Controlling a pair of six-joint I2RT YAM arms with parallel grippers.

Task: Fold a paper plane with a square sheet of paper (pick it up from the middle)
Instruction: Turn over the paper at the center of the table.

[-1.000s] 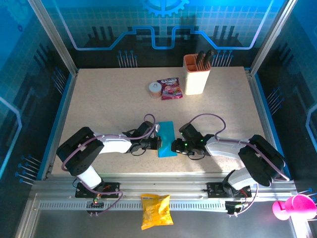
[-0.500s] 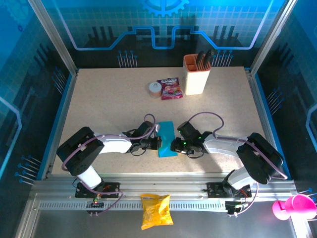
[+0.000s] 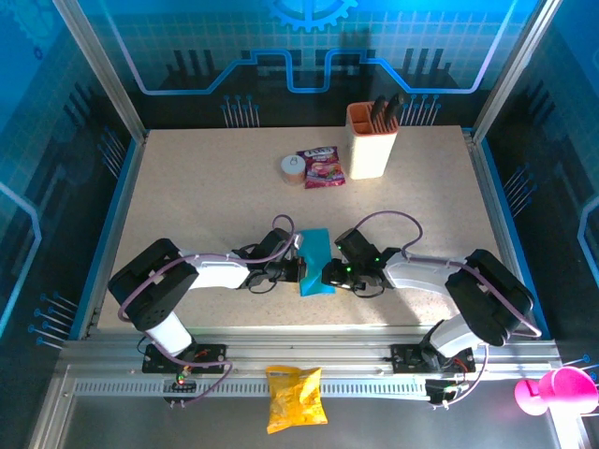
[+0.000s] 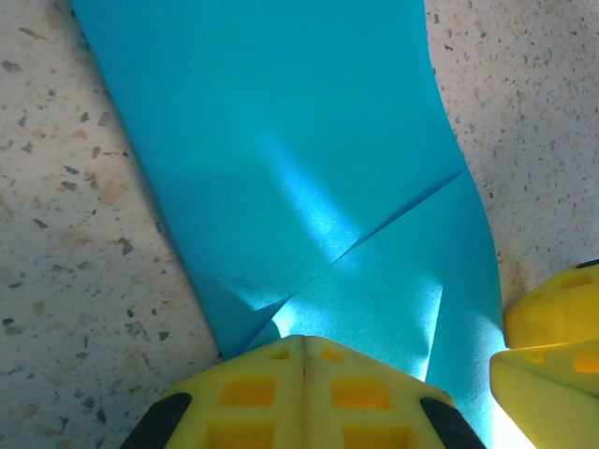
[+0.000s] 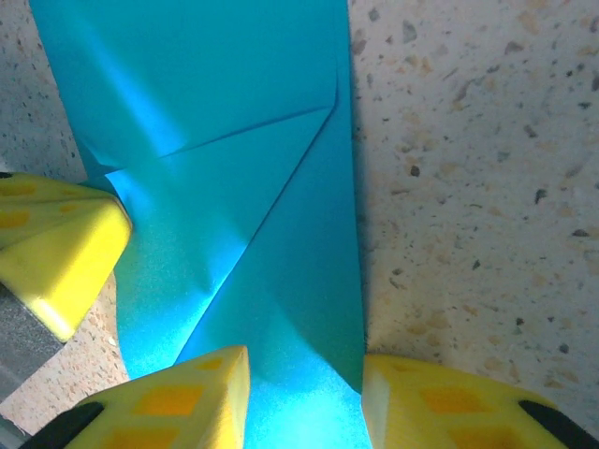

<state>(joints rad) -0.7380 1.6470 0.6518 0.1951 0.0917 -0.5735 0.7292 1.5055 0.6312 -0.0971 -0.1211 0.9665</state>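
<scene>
The square sheet of paper [image 3: 314,262] lies folded into a narrow cyan-blue strip with diagonal creases, flat on the speckled table between my two grippers. In the left wrist view the paper [image 4: 299,168] stretches away from my left gripper [image 4: 304,348], whose yellow jaws are shut with their tip pressed on the paper's near edge. My right gripper [image 5: 304,388] is open, its fingers straddling a folded flap of the paper [image 5: 234,140]. From above, the left gripper [image 3: 301,269] and the right gripper [image 3: 328,274] stand apart on either side of the strip.
At the back of the table stand a cream holder [image 3: 371,140] with dark utensils, a red-purple snack packet [image 3: 321,166] and a small roll [image 3: 293,167]. A yellow crisp bag [image 3: 295,398] lies on the front rail. A pink object [image 3: 552,388] sits at the bottom right.
My right gripper has edged a little left onto the paper. The left arm and the paper have stayed where they were.
</scene>
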